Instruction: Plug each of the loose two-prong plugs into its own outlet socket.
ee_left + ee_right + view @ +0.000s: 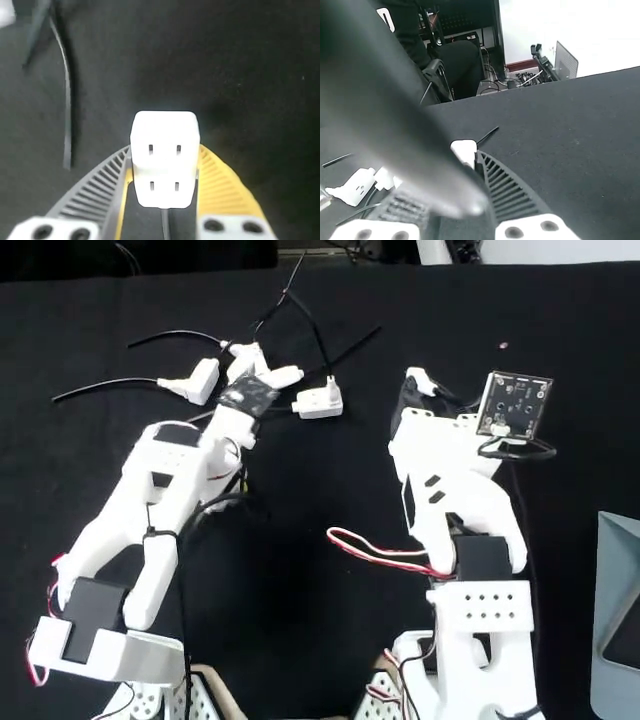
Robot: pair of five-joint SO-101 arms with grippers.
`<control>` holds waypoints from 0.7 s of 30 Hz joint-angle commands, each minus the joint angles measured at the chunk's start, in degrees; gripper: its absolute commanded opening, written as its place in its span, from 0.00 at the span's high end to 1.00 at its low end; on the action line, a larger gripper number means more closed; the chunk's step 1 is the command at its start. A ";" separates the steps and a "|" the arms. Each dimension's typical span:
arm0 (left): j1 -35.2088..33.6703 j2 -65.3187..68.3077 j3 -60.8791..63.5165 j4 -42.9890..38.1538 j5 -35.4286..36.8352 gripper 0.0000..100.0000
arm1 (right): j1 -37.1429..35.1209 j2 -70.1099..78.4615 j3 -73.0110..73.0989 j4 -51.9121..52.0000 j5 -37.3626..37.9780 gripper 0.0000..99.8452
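Left fingers point(222, 182) grip outlet socket point(164, 157) lengthwise, slots facing wrist.

There were two robot arms, the left arm point(150, 500) and the right arm point(460, 490), about four white plug blocks point(320, 400) with black cords point(100, 388), and four little slots point(150, 148) on one block.

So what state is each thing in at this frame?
outlet socket: gripped by the left gripper, both slot pairs empty.
left gripper: shut on the outlet socket.
white connector: loose on the table, joined to nothing.
second white connector: loose on the table too.
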 commanded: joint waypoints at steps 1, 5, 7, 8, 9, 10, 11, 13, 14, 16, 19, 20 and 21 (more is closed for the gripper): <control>0.92 -1.67 -4.00 -0.18 -11.60 0.97 | -0.70 -1.19 -0.31 -1.49 0.70 0.99; 2.77 -1.67 -1.36 3.87 -12.31 0.93 | -0.70 -1.19 -0.13 -1.58 0.79 0.99; 3.74 -1.76 0.04 6.68 -12.04 0.83 | -0.70 -1.19 -0.13 -1.58 0.88 0.99; 3.91 -2.20 0.31 7.91 -10.37 0.79 | -0.79 -1.19 -0.13 -1.58 0.88 0.99; 3.82 -2.29 0.22 8.79 -7.47 0.77 | -1.41 -1.19 -0.13 -1.58 0.88 0.99; 3.65 -2.37 -0.75 9.49 -4.66 0.75 | -2.02 -1.19 -0.13 -1.49 1.14 0.99; 3.30 -2.37 -2.42 10.29 -2.64 0.75 | -2.64 -1.19 -0.04 -1.23 2.11 0.99; 2.51 -2.37 -6.20 13.54 -1.32 0.75 | -4.04 -1.19 0.31 -1.14 4.04 0.99; 2.24 -2.37 -8.13 15.12 -1.32 0.75 | -4.48 -1.19 0.66 -1.23 4.75 0.99; 1.45 -2.37 -11.47 18.20 -0.18 0.75 | -5.36 -1.19 0.92 -1.14 5.71 0.99; -0.84 -2.73 -16.22 23.65 3.69 0.75 | -8.00 -0.75 1.27 -0.35 7.47 0.99; -1.80 -3.52 -17.10 24.88 4.84 0.76 | -9.32 0.04 1.27 0.53 8.44 0.99; -3.30 -4.57 -17.45 25.93 5.80 0.78 | -11.16 1.10 1.27 1.14 9.41 0.99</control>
